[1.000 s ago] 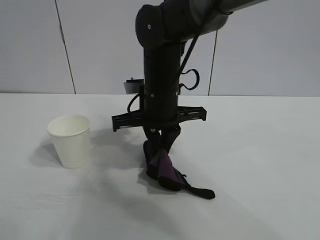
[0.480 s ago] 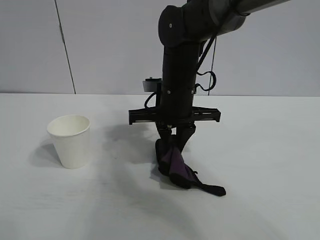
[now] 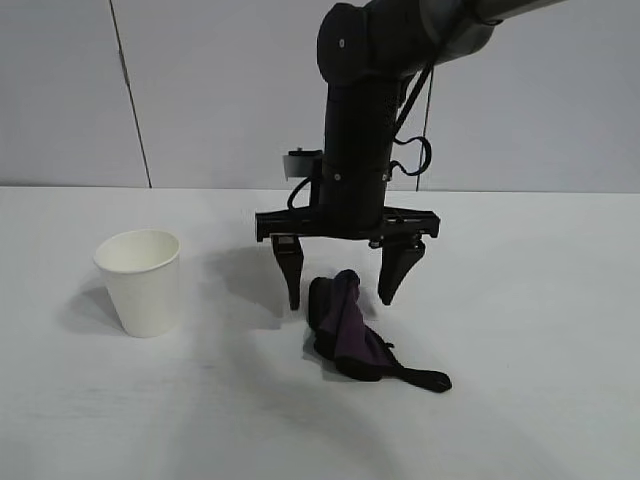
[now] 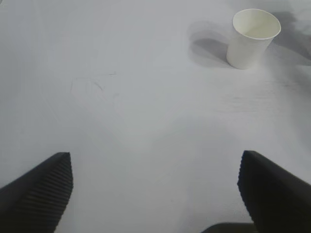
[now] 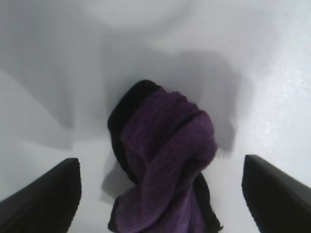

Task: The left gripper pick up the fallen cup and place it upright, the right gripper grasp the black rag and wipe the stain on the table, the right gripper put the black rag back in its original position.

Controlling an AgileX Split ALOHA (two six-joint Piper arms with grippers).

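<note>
Now right hand (image 3: 343, 298) spread wide over crumpled black rag (image 3: 350, 333), upright cup (image 3: 141, 282) well aside, left hand (image 4: 155, 191) open.

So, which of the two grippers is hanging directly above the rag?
The right gripper, with fingers spread on either side of the black rag. The left gripper faces bare table, with only the cup ahead.

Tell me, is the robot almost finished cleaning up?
Nearly. The cup stands upright on the table, and no stain shows anywhere, so the standing up and the wiping look done. The right gripper hangs open just above the rag, which lies bunched on the table, so the putting back looks like the step in hand. The left gripper waits open, away from the cup. Nothing else looks left.
</note>
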